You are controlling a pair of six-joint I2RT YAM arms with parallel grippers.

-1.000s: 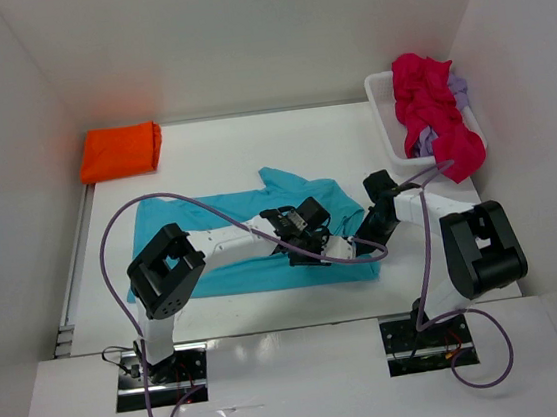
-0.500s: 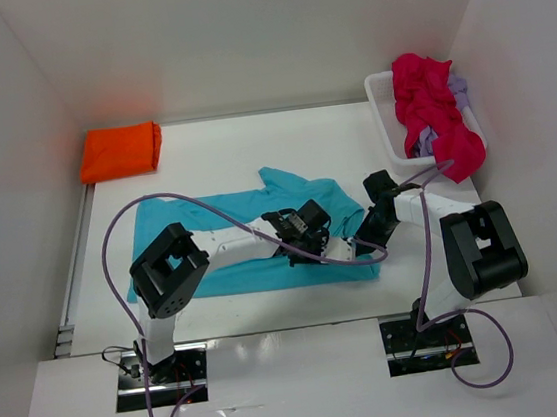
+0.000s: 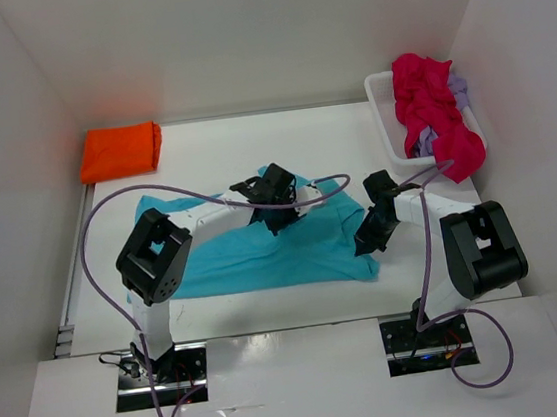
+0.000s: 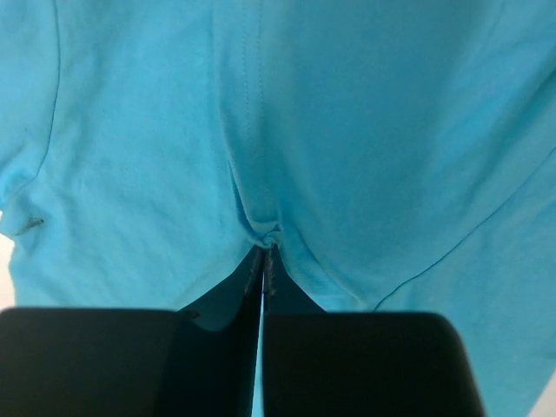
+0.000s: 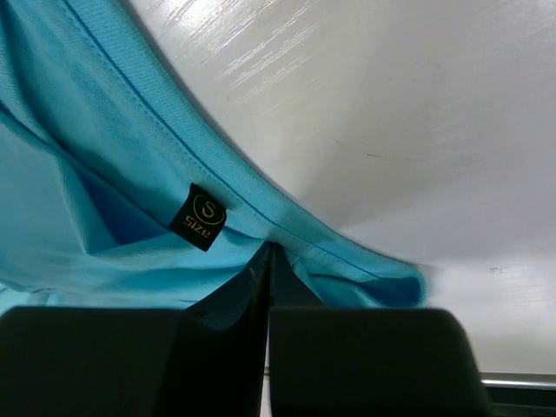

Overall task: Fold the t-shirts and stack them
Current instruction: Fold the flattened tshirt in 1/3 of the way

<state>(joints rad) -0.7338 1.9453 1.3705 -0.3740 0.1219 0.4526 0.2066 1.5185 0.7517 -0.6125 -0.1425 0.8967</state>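
A turquoise t-shirt point(image 3: 234, 259) lies spread across the middle of the table. My left gripper point(image 3: 277, 217) is shut on a pinch of its cloth point(image 4: 265, 236) near the shirt's middle. My right gripper point(image 3: 363, 244) is shut on the shirt's collar edge point(image 5: 271, 250) at its right end, beside a black size label point(image 5: 198, 217). An orange t-shirt point(image 3: 119, 151) lies folded at the back left. A magenta-red t-shirt point(image 3: 426, 111) and a lavender t-shirt point(image 3: 459, 89) are heaped in the basket.
A white mesh basket point(image 3: 381, 106) stands at the back right against the wall. White walls close in the table on three sides. Purple cables loop over both arms. Bare white table point(image 5: 391, 104) shows beyond the collar.
My left gripper has shut on the turquoise cloth and moved back and to the left, drawing the cloth with it. The right arm has stayed where it was.
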